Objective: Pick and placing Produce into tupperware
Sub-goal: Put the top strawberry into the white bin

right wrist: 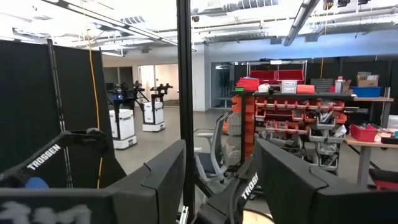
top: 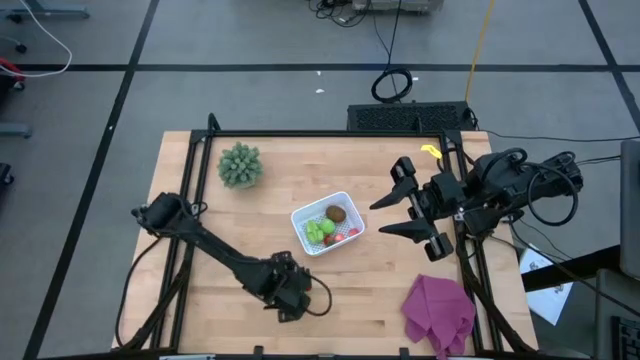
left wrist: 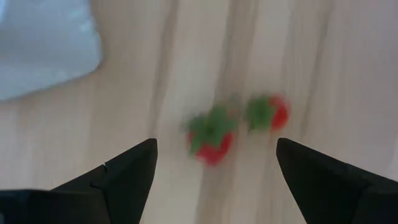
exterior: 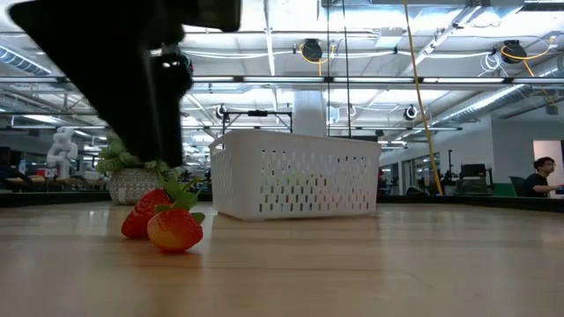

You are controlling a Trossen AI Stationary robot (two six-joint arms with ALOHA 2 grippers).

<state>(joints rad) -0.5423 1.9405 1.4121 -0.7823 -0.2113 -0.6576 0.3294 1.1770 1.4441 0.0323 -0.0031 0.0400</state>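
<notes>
2 red toy strawberries point(left wrist: 212, 138) with green leafy caps lie side by side on the pale wooden table point(top: 200, 300), close to each other, well apart from the small white rectangular plastic tupperware point(top: 325, 223); in the left wrist view their caps face the camera and the red bodies trail away, so no clear long axis can be read there; in the low view the nearer strawberry point(exterior: 174, 227) lies on its side, cap uppermost, and the farther one point(exterior: 141, 216) sits just behind it, whether touching cannot be told. The left gripper point(left wrist: 214, 171) hangs directly above the pair near the table's front edge, its 2 dark fingers spread wide to either side of the berries, holding nothing and touching neither; the tupperware stands at the table's middle, its long axis running diagonally, its perforated walls plain in the low view, with a brown round piece point(top: 337, 213), green pieces point(top: 318, 231) and small red pieces point(top: 350, 233) already inside. The right gripper point(top: 395, 215) waits raised over the table's right side, jaws parted and empty, pointing toward the tupperware; a spiky green plant point(top: 240, 165) sits at the back left; a purple cloth point(top: 438, 312) lies crumpled at the front right.
</notes>
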